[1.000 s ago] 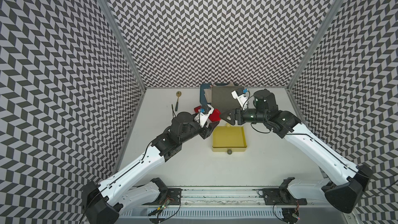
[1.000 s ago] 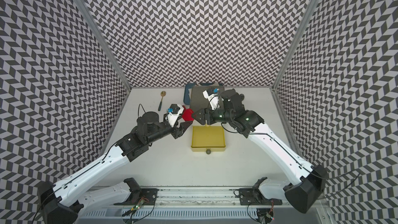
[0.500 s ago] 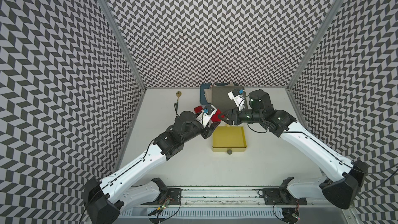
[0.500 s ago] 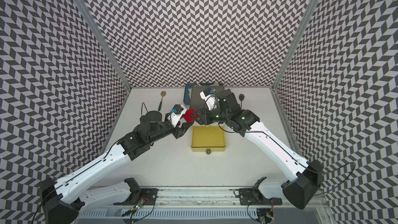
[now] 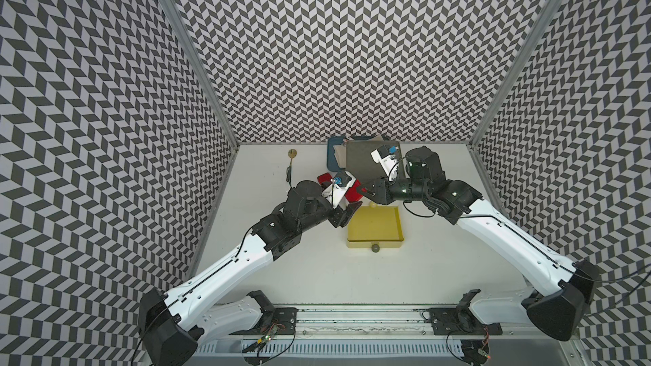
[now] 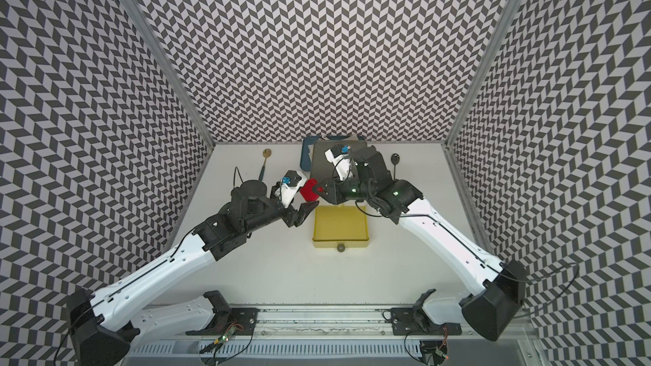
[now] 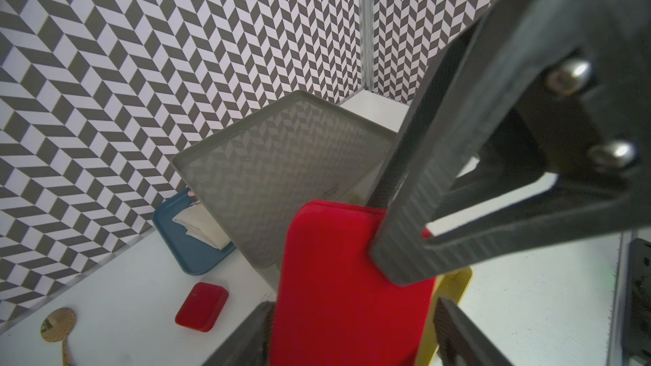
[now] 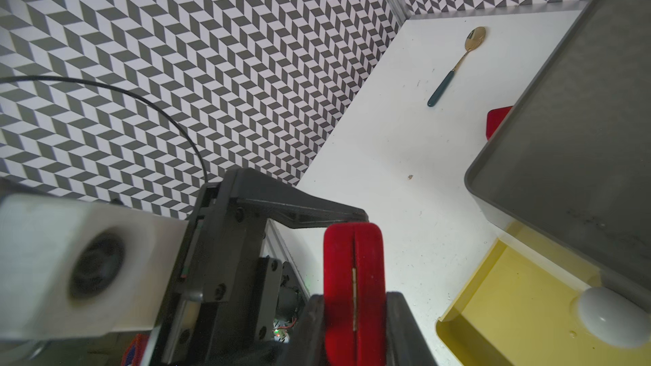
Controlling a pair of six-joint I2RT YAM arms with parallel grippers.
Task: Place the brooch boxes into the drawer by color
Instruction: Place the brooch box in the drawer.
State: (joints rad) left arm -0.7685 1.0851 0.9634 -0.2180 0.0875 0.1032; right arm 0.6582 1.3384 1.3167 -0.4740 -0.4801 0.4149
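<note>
Red brooch box (image 8: pixel 352 258): in the air, on edge, seam toward the right wrist camera, at the near corner of the drawer chest (image 5: pixel 359 163) on the left arm's side.

Right gripper (image 8: pixel 355 297): fingers pressed on the box's two broad faces, pinching it.

Left gripper (image 7: pixel 352 329): jaws spread wide, one finger to each side of the box. In the right wrist view the visible finger's tip is right at its edge.

Judgement: a hand-over, with the right arm as carrier.

Yellow tier (image 5: pixel 375 242): drawn out, nothing seen in it in both top views. It lies just beside and below the box, toward the robot's base. The coming move looks like a short carry that way, then a lowering. The left finger near the tier's corner could be struck.

Second red brooch box (image 7: pixel 202 306): flat on the table (image 5: pixel 317 276) near the blue tray (image 7: pixel 190 255), apart from both grippers.
</note>
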